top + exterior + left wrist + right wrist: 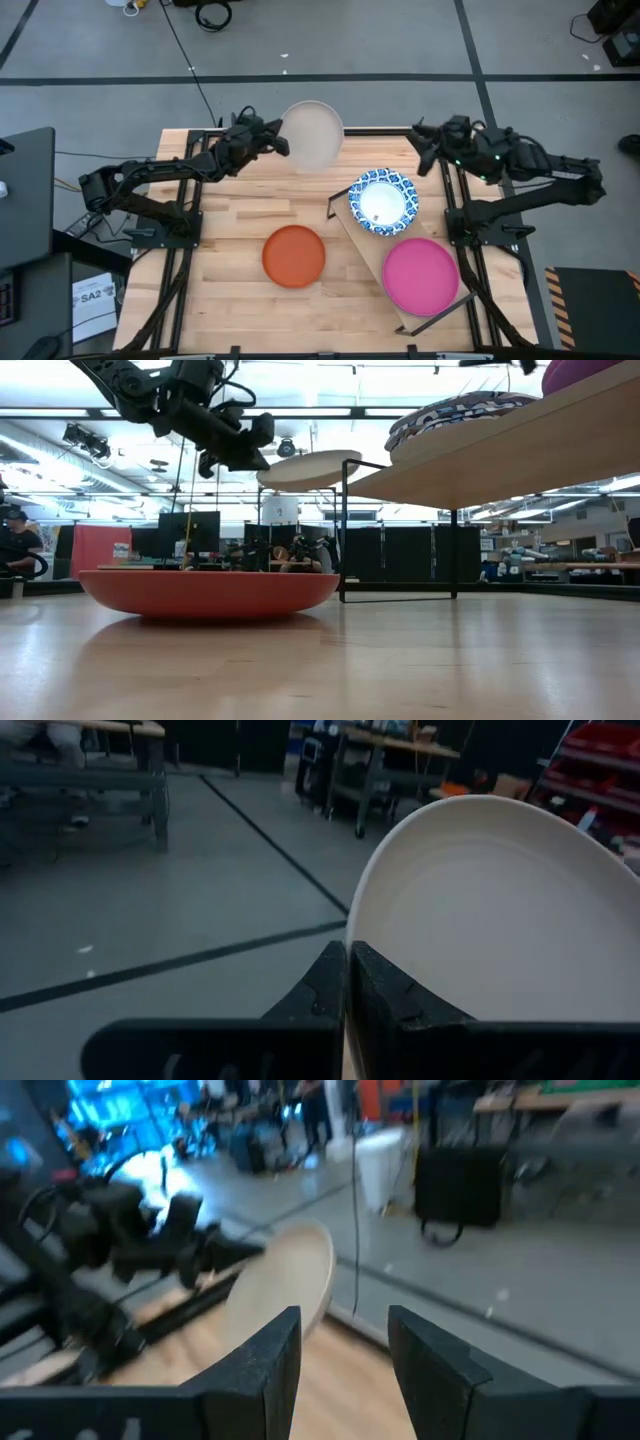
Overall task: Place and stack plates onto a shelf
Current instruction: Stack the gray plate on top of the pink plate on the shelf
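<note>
Cream plate (313, 134) rim between left fingers (330, 995), above table's far edge.

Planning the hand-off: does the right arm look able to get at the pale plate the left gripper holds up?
Probably yes. The right gripper is open and empty, facing the pale plate across open air above the table's far edge. The left gripper pinches the opposite rim.

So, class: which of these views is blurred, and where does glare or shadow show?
Right wrist view: smeared throughout, the cream plate soft-edged. Low view: bright ceiling lights wash out the top, and the orange-red plate casts a soft shadow on the tabletop. High view: evenly lit and sharp.
</note>
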